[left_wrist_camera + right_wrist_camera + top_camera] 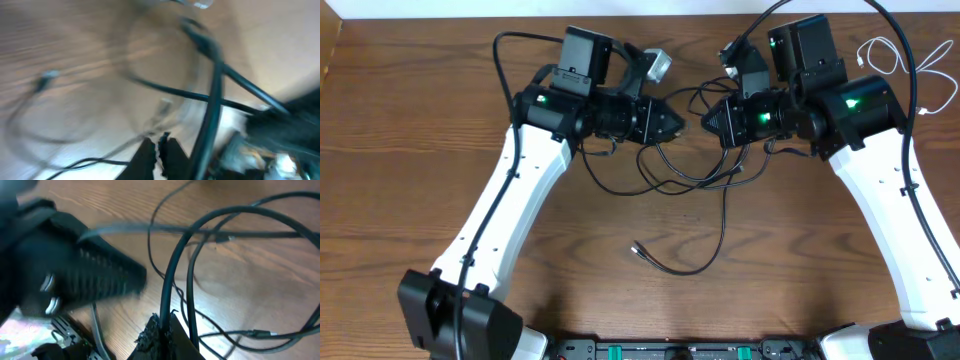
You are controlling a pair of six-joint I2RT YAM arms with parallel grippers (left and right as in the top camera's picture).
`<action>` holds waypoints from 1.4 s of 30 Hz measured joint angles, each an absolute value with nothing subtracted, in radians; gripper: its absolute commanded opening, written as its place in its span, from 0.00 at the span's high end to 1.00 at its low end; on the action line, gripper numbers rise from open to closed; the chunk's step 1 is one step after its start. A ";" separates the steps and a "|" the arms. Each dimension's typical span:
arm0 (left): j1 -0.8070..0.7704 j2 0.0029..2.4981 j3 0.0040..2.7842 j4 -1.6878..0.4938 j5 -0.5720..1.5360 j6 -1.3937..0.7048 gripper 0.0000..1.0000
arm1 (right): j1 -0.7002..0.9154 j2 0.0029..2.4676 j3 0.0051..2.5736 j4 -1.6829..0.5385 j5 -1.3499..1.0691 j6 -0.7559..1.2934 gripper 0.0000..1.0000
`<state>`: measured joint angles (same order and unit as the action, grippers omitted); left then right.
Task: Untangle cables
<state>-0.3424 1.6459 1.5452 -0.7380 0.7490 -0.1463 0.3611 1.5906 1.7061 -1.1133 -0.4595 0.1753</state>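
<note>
Open wood runs wide across the left and front of the brown table point(410, 110). The white cable point(876, 42) curls by the far right edge, well apart from the black cables point(723, 220), which knot at centre and trail a plug forward. Both arms bend inward, tips nearly facing. The right gripper point(708, 120) is clamped on a black strand; the left gripper point(678, 122) has its fingers point(172, 157) together, blur hiding any strand between them

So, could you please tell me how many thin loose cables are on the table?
At least 3. At least two black cables loop across the middle of the table; the white cable lies in its far right corner. Another could be hidden from these views.
</note>
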 measured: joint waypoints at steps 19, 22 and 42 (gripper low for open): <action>-0.231 1.647 1.545 -0.824 0.348 -0.344 0.93 | 0.212 1.606 1.612 -1.233 -0.065 0.308 0.99; -0.202 1.647 1.545 -0.838 0.239 -0.340 0.93 | 0.136 1.619 1.555 -1.226 0.054 0.323 0.99; -0.139 1.647 1.545 -0.868 0.242 -0.317 0.92 | -0.010 1.721 1.483 -1.114 -0.339 0.142 0.99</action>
<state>-0.1390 1.6466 1.5452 -0.8684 0.2420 -0.3168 -0.0097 1.7214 1.4826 -1.1137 -0.3389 0.1425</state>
